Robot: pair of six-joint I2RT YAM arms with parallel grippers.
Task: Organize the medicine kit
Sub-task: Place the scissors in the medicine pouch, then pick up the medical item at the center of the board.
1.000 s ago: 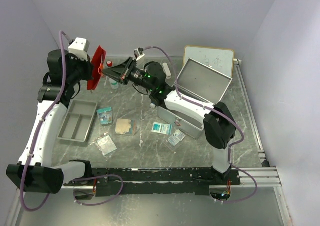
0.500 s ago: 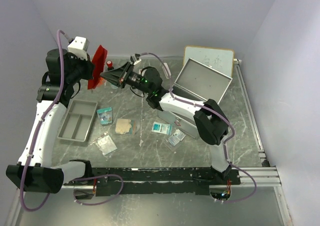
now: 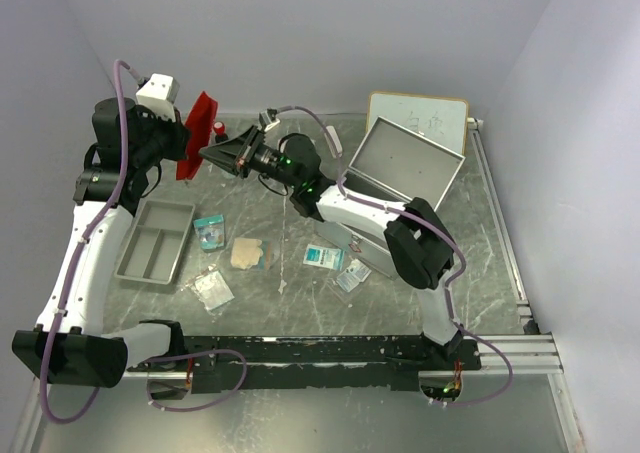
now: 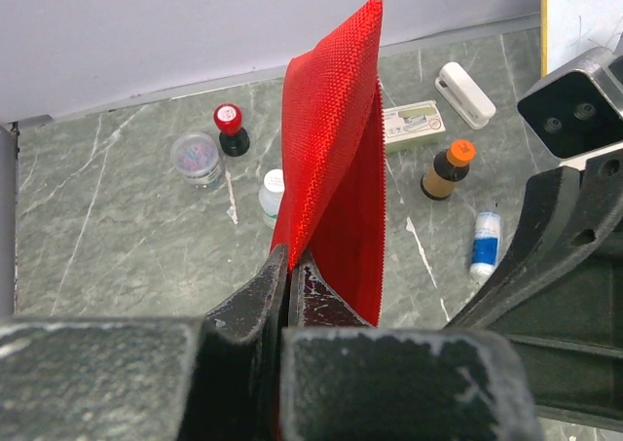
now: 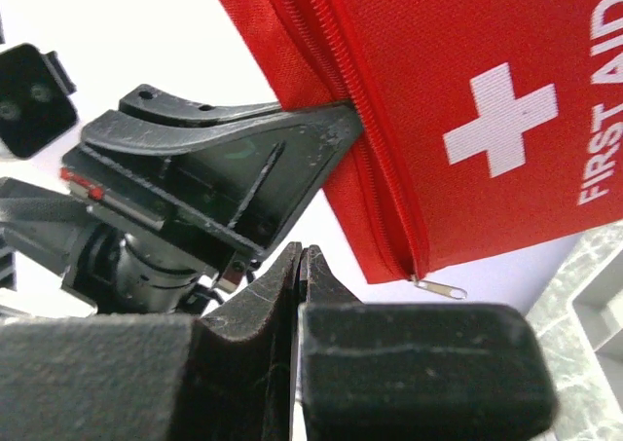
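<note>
The medicine kit (image 3: 365, 241), a silver case, stands at right of centre with its lid (image 3: 410, 161) up. My left gripper (image 4: 289, 256) is shut on the zipped edge of a red first-aid pouch (image 4: 336, 159) and holds it upright above the table's far left (image 3: 198, 131). My right gripper (image 5: 300, 251) is shut with nothing in it. It sits just beside the pouch (image 5: 467, 91), a little short of the metal zipper pull (image 5: 438, 288). From above, the right gripper (image 3: 207, 152) points left at the pouch.
A grey divided tray (image 3: 155, 240) lies at left. Several packets (image 3: 210, 231) lie scattered mid-table. Under the pouch stand small bottles: an orange-capped one (image 4: 446, 170), a red-capped one (image 4: 230, 129) and a white tube (image 4: 485, 243). A whiteboard (image 3: 420, 118) leans at the back right.
The right arm has lowered its shut gripper a little beside the pouch. The left gripper has kept its hold, barely shifting.
</note>
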